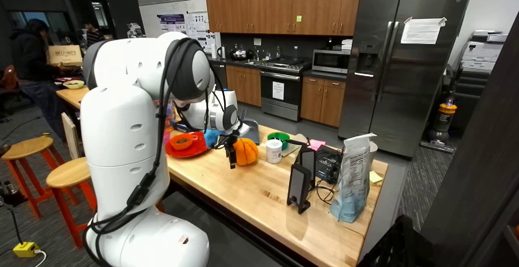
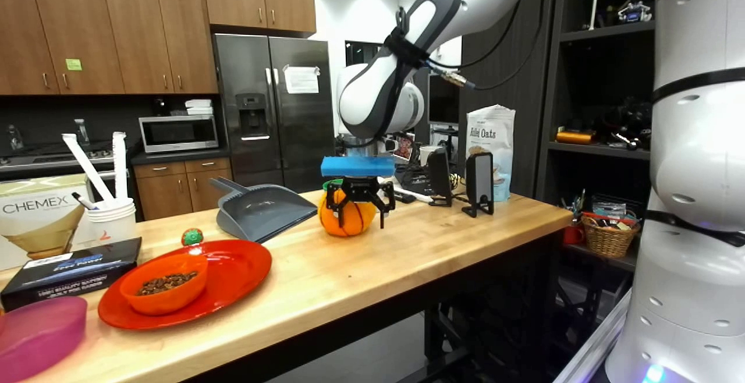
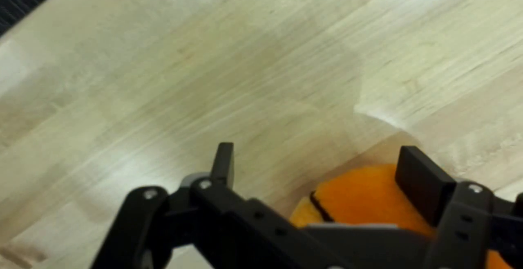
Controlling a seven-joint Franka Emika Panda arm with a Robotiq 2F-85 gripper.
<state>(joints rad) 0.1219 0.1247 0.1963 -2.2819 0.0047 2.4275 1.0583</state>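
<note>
Fingers (image 2: pixel 341 215) of the gripper (image 2: pixel 361 220) stood wide apart, holding nothing, just beside an orange pumpkin (image 1: pixel 247 152) on the table (image 2: pixel 396 252), near a dustpan (image 2: pixel 262 211) and white tub (image 1: pixel 273 152).

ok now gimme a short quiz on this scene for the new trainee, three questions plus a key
1. Which orange thing is nearest to the pincer?
2. True or false: the pincer is shut.
3. Fill in the blank: the orange bowl rests on a red ____.

Key:
1. The pumpkin.
2. False; it stands open, as the wrist view shows.
3. Plate.
</note>
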